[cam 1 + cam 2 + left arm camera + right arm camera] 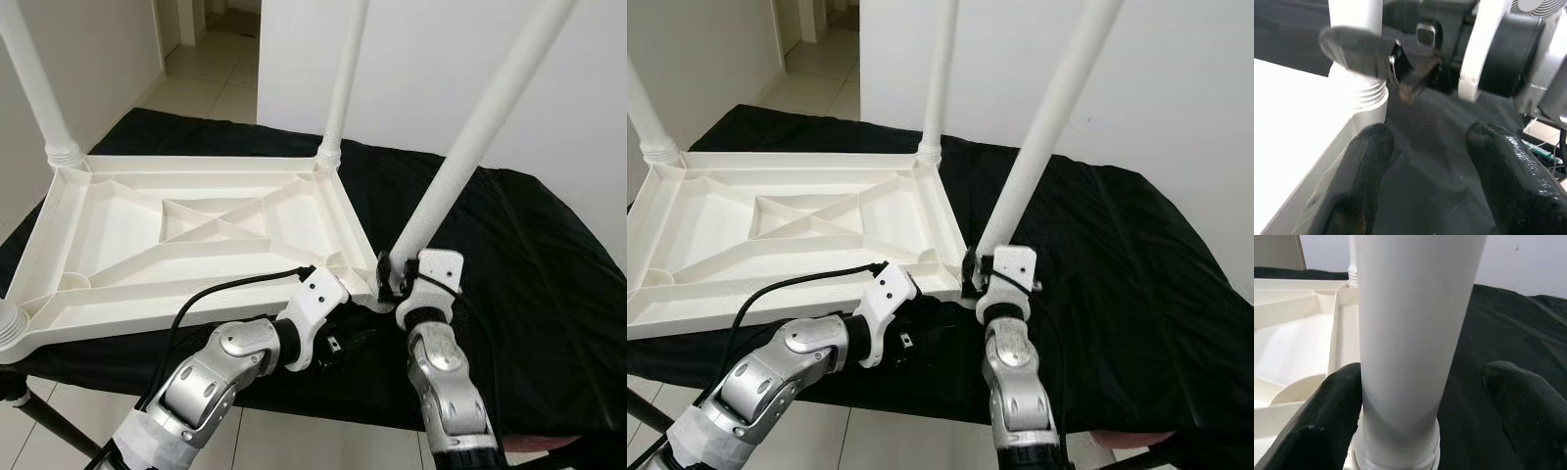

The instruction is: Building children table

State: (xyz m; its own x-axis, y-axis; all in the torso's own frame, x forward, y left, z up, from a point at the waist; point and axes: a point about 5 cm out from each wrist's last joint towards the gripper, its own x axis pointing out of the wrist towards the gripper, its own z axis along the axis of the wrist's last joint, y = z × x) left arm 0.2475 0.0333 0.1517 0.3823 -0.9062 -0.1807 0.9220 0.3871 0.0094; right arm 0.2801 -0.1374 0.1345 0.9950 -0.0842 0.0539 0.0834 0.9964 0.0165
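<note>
- Upturned tabletop (196, 235) is lying on the cloth-covered table (529, 264), toward its left.
- Near-right leg (470, 147) is leaning rightward at the tabletop's near-right corner.
- Right gripper (1425, 406) is sitting around it; left gripper (1425, 166) is sitting just left.

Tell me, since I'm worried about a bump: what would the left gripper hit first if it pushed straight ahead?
Probably the right gripper open around the table leg near its base. Black cloth lies between, and the left gripper is open; depth is unclear.
</note>
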